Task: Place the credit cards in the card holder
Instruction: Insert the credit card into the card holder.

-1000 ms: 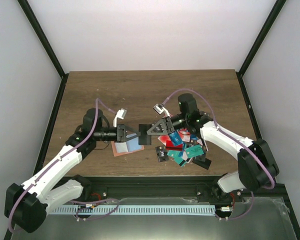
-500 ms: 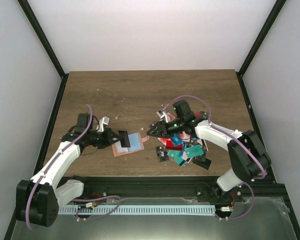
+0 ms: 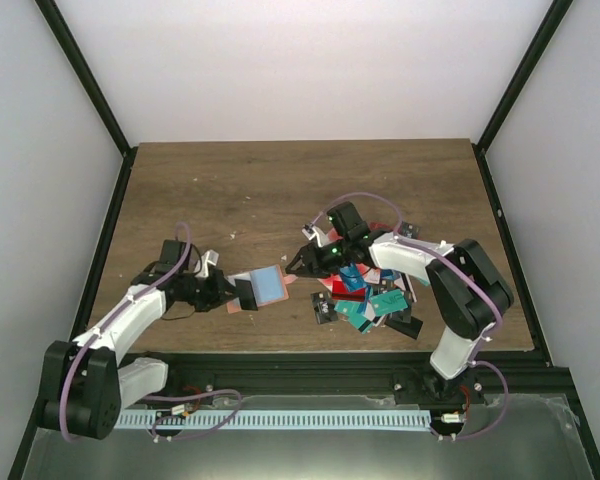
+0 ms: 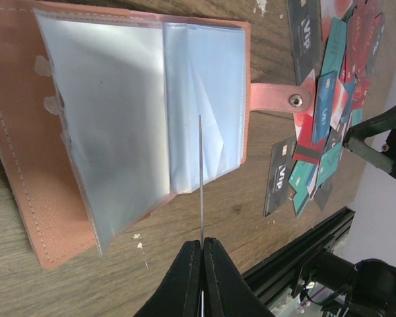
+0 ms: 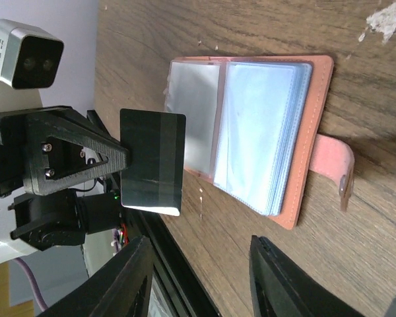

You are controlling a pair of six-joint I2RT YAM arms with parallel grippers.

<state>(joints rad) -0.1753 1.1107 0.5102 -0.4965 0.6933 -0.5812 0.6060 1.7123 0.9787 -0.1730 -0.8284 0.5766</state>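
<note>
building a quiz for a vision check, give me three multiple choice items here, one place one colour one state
1. In the top view, the heap of coloured plastic cards lies where from the salmon-brown folding card holder? A left B right C on it
2. The thin plastic card in the left gripper is: A black B teal C red
3. The card holder is: A strapped shut B open flat C on edge
B, the heap sits right of it; A, its face looks black; B, its clear pockets show.
</note>
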